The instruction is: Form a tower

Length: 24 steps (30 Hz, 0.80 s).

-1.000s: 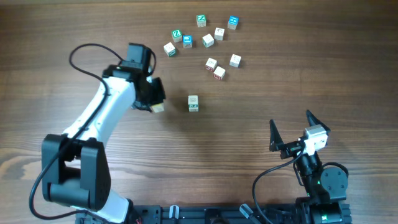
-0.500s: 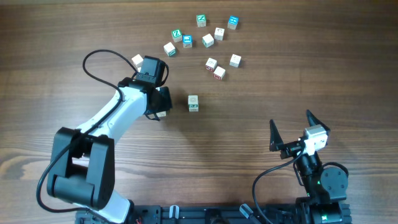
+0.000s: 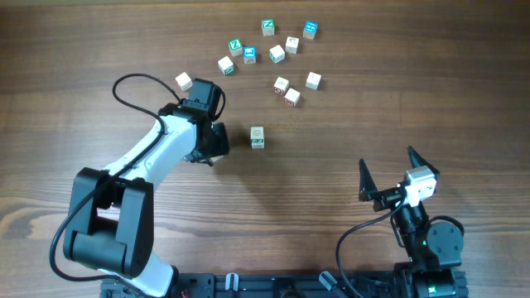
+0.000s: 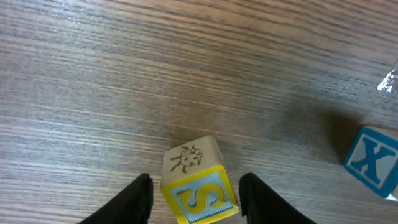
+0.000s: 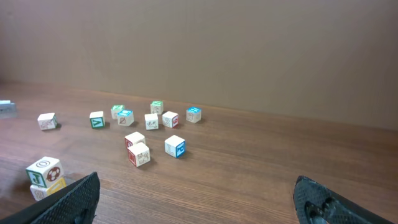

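my left gripper point(image 4: 196, 185) spread around a yellow wooden letter cube point(image 4: 200, 200) resting on the wooden table point(image 4: 186, 74), gap at one finger, short two-cube tower point(image 3: 257, 137) near it, my right gripper point(image 3: 387, 163) spread wide

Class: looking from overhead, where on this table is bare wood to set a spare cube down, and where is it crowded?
Free: the wide stretch between the tower and the right gripper, and the far-right side beyond the loose cubes. Crowded: among those cubes, and the gap between the left gripper and tower.
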### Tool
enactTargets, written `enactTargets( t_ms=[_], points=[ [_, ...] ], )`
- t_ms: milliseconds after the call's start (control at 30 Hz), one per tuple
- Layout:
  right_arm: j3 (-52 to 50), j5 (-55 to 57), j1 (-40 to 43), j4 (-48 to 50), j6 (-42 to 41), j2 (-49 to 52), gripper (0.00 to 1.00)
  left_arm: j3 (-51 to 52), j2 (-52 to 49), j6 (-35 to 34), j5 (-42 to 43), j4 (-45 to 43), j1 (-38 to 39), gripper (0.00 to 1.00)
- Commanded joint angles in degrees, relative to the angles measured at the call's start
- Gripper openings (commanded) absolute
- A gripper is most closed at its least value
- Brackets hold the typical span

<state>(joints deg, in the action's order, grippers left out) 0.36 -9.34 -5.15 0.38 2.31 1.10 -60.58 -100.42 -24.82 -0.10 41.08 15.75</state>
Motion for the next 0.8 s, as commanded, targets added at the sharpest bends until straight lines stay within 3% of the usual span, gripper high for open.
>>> enactTargets(
  t_ms=[0, 100, 167, 267, 433, 533, 700, 767],
  points=[
    [0.0, 0.7, 0.1, 0.2, 0.6, -0.3, 1.00, 0.3, -0.7, -1.3, -1.5, 0.1, 0.3, 0.48],
    [0.0, 0.7, 0.1, 0.2, 0.5, -0.3, 1.00, 0.3, -0.7, -1.4, -3.4, 0.0, 0.3, 0.41],
    [0.0, 0.7, 0.1, 0.2, 0.6, -0.3, 1.00, 0.3, -0.7, -1.4, -1.4, -0.1, 0.3, 0.42],
    [0.0, 0.7, 0.1, 0.2, 0.5, -0.3, 1.00, 0.3, -0.7, -1.4, 1.1, 0.2, 0.3, 0.22],
    [0.0, 0.7, 0.1, 0.2, 0.6, -0.3, 1.00, 0.3, -0.7, -1.4, 1.1, 0.1, 0.3, 0.22],
    [0.0, 0.7, 0.1, 0.2, 0.6, -0.3, 1.00, 0.3, -0.7, -1.4, 1.1, 0.1, 0.3, 0.36],
    [0.0, 0.7, 0.1, 0.2, 0.5, -0.3, 1.00, 0.3, -0.7, -1.4, 1.1, -0.1, 0.3, 0.40],
    [0.0, 0.7, 0.1, 0.2, 0.6, -0.3, 1.00, 0.3, -0.7, -1.4, 1.1, -0.1, 0.3, 0.37]
  ],
)
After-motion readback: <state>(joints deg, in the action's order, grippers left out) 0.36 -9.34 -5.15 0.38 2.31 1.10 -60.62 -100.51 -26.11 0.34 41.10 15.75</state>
